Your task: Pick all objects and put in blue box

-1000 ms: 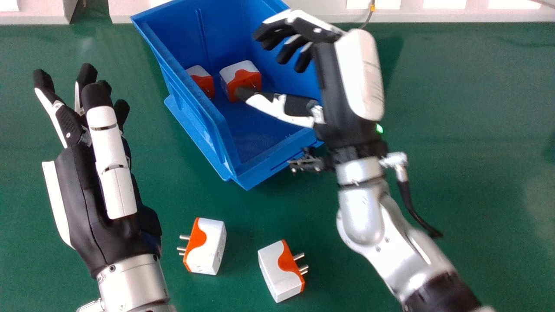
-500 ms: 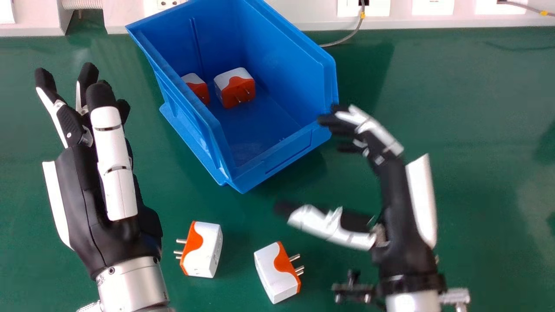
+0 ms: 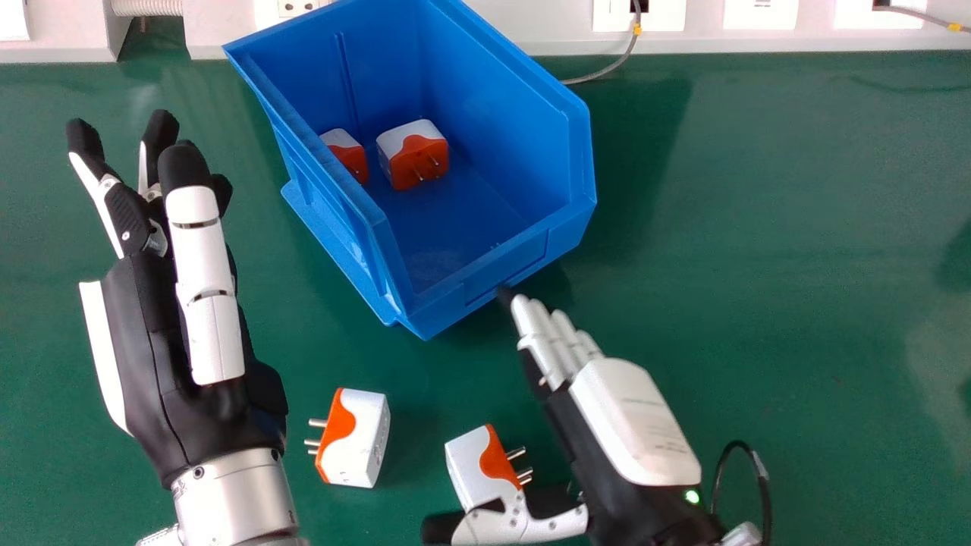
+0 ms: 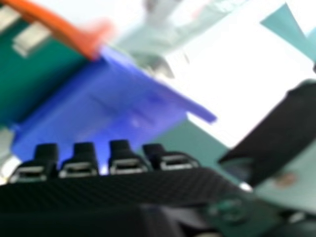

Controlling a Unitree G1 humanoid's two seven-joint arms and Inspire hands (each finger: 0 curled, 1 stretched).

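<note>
In the head view my left hand (image 3: 144,326) stays at the left with its fingers extended, holding nothing. My right hand (image 3: 633,425) is low at the right of centre, open, its thumb over the lower edge of a white and orange plug adapter (image 3: 472,462). Another adapter (image 3: 362,438) lies on the table to the left of that one. Inside the blue box (image 3: 501,265) are two more, one in the middle (image 3: 413,155) and one by the left wall (image 3: 345,152). In the right hand view, my right hand (image 4: 98,190) is near an orange-edged adapter (image 4: 54,24), with the blue box (image 4: 103,103) beyond.
A pale wall strip with sockets (image 3: 758,15) runs along the back of the green table (image 3: 796,227). A grey cable (image 3: 607,70) hangs onto the table behind the box.
My right hand has come out from over the blue box, down to the right-hand adapter on the table, and turned its back upward. The left hand has hardly moved.
</note>
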